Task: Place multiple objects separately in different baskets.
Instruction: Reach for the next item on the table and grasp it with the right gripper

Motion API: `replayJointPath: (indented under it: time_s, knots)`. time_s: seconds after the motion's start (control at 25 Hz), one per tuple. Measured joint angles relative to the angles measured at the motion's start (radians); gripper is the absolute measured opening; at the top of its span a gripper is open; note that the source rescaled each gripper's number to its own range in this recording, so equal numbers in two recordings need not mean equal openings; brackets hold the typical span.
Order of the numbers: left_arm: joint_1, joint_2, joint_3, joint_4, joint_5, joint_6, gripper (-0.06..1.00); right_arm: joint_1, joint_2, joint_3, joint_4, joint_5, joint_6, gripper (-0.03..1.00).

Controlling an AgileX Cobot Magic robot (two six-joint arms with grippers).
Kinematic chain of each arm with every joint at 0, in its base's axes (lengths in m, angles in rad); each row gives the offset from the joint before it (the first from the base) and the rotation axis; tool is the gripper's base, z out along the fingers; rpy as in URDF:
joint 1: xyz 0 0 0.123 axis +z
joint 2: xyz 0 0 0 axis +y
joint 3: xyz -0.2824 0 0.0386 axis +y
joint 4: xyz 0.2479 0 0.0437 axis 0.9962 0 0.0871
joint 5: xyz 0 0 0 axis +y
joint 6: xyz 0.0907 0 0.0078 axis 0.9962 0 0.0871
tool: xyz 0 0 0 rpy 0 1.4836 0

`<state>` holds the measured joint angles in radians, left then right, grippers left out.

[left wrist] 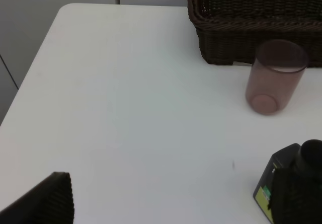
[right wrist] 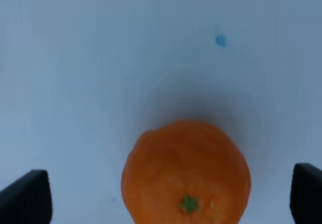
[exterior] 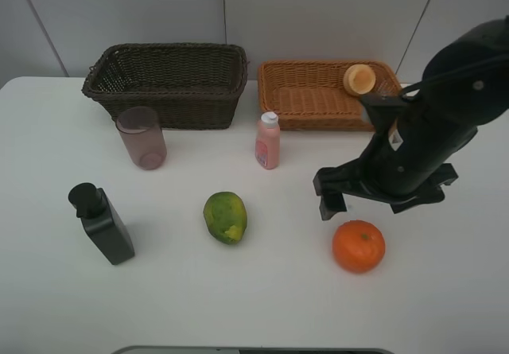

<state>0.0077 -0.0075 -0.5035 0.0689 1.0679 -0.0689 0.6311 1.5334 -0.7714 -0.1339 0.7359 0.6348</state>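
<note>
Right end effector [right wrist: 166, 199] hung over the orange [exterior: 359, 246] w/ jaws at full spread and nothing in them. In the wrist view both fingertips flanked the fruit w/ clear gaps either side, no contact. Wide opening made sense: round obj, so it needs room both sides before closing. Looked like a pre-grasp line-up, grip not yet made.

Orange sat on the table [exterior: 445, 306], near side, well apart from both baskets. The peach [exterior: 359, 79] lay inside the tan basket [exterior: 310, 99], far corner, so prob. one item sorted and five to go. Judging by that, fruit likely goes in the tan basket; the papaya [exterior: 225, 217], mid-table, would follow.

Left end effector [left wrist: 171, 206] was also fully open and empty, parked well up on its own side. Not visible from the high cam. One finger overlapped the black pump bottle [exterior: 102, 224] in its wrist view; not touching, though.

The cup [exterior: 141, 138] stood upright just in front of the dark basket [exterior: 167, 99]. The pink bottle [exterior: 268, 141] stood upright near the gap btwn the baskets. Both looked handy for a short lift in.

Risk: the orange could roll if one finger landed first, so the descent wants to stay centred.
</note>
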Motion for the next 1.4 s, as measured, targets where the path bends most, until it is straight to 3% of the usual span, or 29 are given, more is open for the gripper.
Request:
replayJointPath:
  time_s: [0.32, 0.56, 0.8, 1.04, 1.4]
  knots:
    - [0.0, 0.0, 0.0, 0.0, 0.0, 0.0, 1.0, 0.052, 0.0, 0.081, -0.023, -0.085, 0.099, 1.0]
    - [0.0, 0.0, 0.0, 0.0, 0.0, 0.0, 1.0, 0.052, -0.001, 0.104, -0.048, -0.117, 0.114, 1.0]
    - [0.0, 0.0, 0.0, 0.0, 0.0, 0.0, 1.0, 0.044, -0.001, 0.162, -0.048, -0.207, 0.136, 1.0]
    - [0.0, 0.0, 0.0, 0.0, 0.0, 0.0, 1.0, 0.014, 0.002, 0.167, -0.063, -0.224, 0.138, 1.0]
    - [0.0, 0.0, 0.0, 0.0, 0.0, 0.0, 1.0, 0.014, 0.147, 0.168, -0.07, -0.272, 0.138, 1.0]
